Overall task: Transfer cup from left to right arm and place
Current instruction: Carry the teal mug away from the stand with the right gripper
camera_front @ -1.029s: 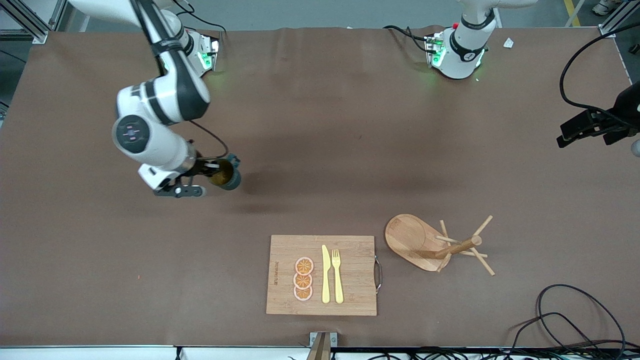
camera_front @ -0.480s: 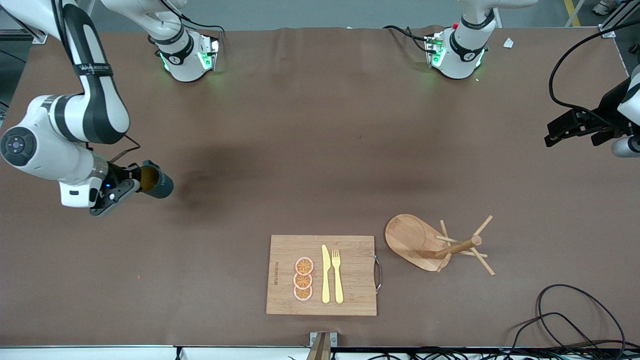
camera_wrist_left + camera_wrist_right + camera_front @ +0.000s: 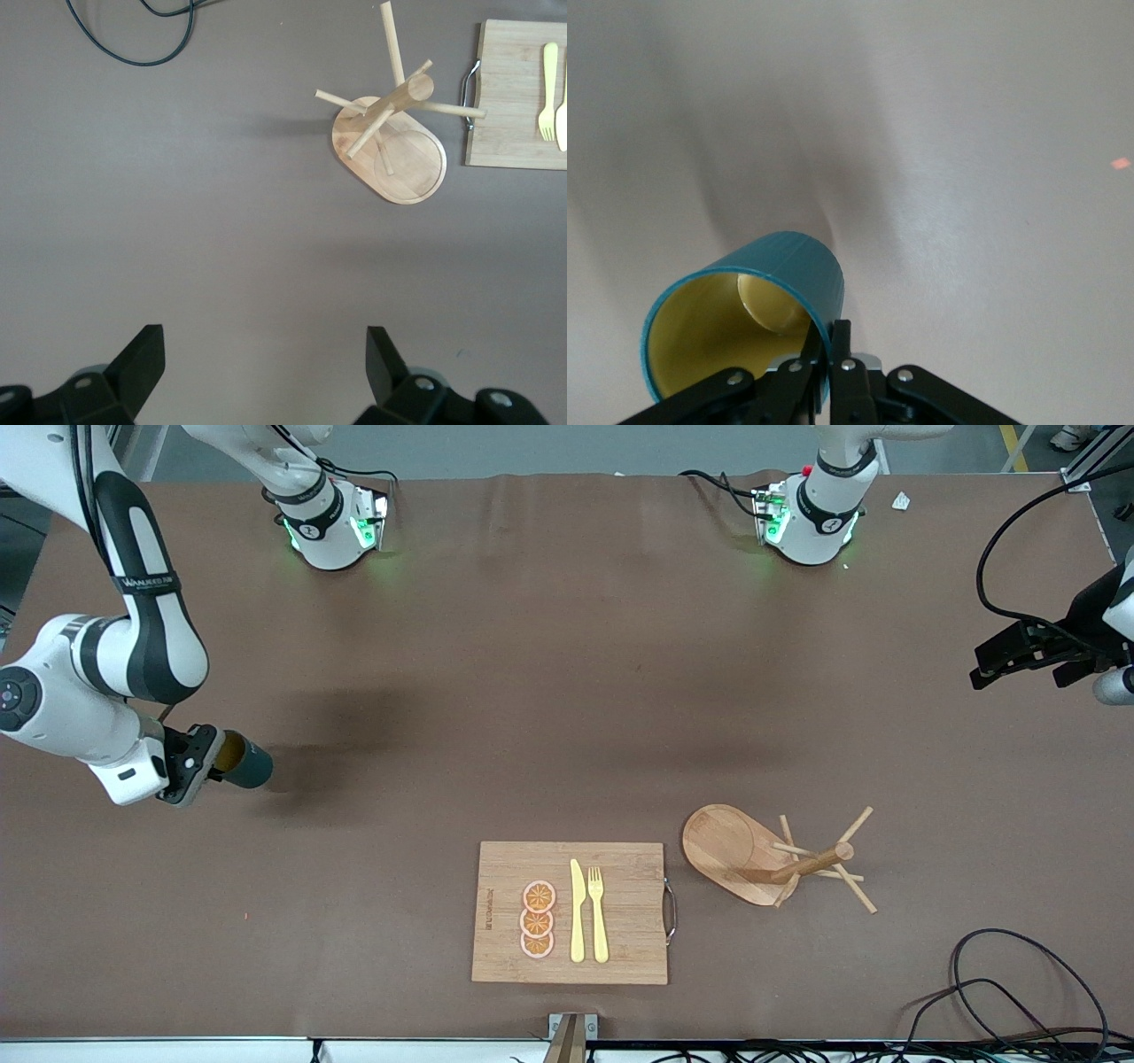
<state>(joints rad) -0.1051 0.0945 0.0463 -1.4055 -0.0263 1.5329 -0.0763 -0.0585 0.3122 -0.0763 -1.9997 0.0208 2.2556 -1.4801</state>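
Observation:
The dark teal cup [image 3: 241,763] with a yellowish inside lies on its side in the air, held by its rim in my right gripper [image 3: 208,755] over the brown table near the right arm's end. In the right wrist view the fingers pinch the cup's wall [image 3: 784,283], one inside and one outside; my right gripper [image 3: 830,341] is shut on it. My left gripper [image 3: 1019,657] is open and empty, up over the table's edge at the left arm's end; in the left wrist view my left gripper [image 3: 264,363] shows two wide-apart fingertips over bare table.
A wooden cutting board [image 3: 496,895] with orange slices [image 3: 538,919], a yellow knife and fork [image 3: 588,912] lies near the front camera. A wooden peg stand [image 3: 771,855] stands beside it, also in the left wrist view [image 3: 390,133]. Black cables [image 3: 1001,992] lie at the corner.
My right arm has swung the cup from near the table's middle out toward the right arm's end and lower. My left gripper shifted slightly at its end of the table.

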